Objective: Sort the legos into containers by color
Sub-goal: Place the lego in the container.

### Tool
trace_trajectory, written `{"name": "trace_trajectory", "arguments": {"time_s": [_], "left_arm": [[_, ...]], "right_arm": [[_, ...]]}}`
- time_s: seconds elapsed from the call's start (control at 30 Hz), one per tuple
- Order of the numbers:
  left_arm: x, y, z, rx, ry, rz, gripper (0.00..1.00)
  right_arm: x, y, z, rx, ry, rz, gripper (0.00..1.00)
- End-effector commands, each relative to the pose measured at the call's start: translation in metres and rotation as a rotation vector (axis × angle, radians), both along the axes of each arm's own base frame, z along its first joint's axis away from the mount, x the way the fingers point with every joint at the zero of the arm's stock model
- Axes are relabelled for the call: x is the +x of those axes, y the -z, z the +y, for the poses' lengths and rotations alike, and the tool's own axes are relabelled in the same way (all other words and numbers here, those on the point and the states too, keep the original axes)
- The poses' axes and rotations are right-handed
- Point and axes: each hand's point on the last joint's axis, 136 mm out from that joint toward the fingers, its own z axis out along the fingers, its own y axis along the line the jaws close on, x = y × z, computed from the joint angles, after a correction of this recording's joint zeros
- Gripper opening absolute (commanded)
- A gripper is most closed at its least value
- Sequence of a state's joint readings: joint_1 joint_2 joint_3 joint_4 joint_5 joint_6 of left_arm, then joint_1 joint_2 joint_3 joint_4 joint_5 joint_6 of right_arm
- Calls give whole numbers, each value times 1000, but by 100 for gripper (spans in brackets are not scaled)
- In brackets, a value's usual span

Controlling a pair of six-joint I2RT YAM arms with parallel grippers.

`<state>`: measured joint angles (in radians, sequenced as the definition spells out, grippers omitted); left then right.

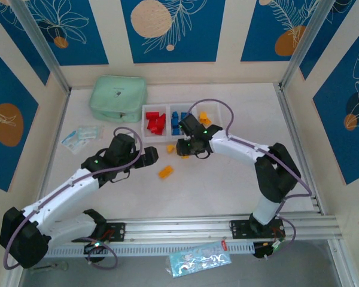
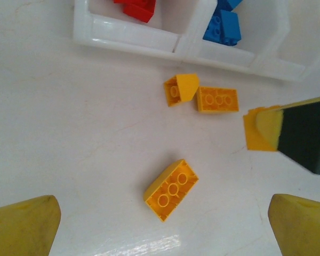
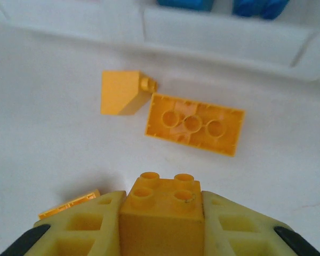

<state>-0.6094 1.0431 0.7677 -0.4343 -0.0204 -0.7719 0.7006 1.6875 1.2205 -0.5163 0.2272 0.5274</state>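
My right gripper (image 3: 162, 216) is shut on a square yellow lego (image 3: 164, 200), studs up, well above the table. Ahead of it lie a sloped yellow lego (image 3: 122, 92) and an oblong yellow lego (image 3: 194, 124) turned hollow side up, touching each other. My left gripper (image 2: 162, 229) is open, its fingers (image 2: 24, 226) wide apart, over another upturned oblong yellow lego (image 2: 171, 190). The containers (image 1: 178, 109) stand in a row at the back. Red legos (image 1: 156, 122) fill the left bin, blue legos (image 1: 177, 122) the middle, yellow legos (image 1: 204, 118) the right. The right gripper (image 1: 188, 148) sits just in front of them.
A mint-green zippered pouch (image 1: 118, 98) lies left of the bins. Small plastic packets (image 1: 82, 135) lie near the left wall. Both arms meet close together at mid table, the left gripper (image 1: 149, 156) just left of the right one. A metal rail (image 1: 227, 227) runs along the near edge.
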Motion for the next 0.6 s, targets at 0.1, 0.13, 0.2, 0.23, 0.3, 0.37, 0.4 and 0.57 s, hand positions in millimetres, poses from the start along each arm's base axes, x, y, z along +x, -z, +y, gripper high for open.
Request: {"name": "trace_trajectory", "arguments": {"time_s": [0.1, 0.13, 0.2, 0.23, 0.3, 0.37, 0.4, 0.57], "left_arm": [[11, -19, -18, -45, 52, -19, 99], [13, -21, -21, -53, 60, -22, 99], [15, -24, -29, -69, 78, -31, 99], [16, -24, -31, -73, 82, -31, 99], [20, -27, -38, -81, 92, -37, 99], [24, -28, -44, -84, 99, -39, 99], [26, -28, -47, -87, 105, -38, 99], [34, -29, -67, -110, 127, -45, 99]], "right_arm": [[19, -30, -32, 3, 30, -46, 22], [25, -35, -37, 9, 42, -55, 22], [40, -45, -49, 26, 75, -73, 22], [47, -49, -55, 32, 91, -78, 22], [64, -55, -67, 35, 124, -96, 22], [81, -58, -78, 37, 155, -105, 22], [90, -58, -81, 36, 162, -111, 22], [131, -52, -96, -12, 197, -121, 22]]}}
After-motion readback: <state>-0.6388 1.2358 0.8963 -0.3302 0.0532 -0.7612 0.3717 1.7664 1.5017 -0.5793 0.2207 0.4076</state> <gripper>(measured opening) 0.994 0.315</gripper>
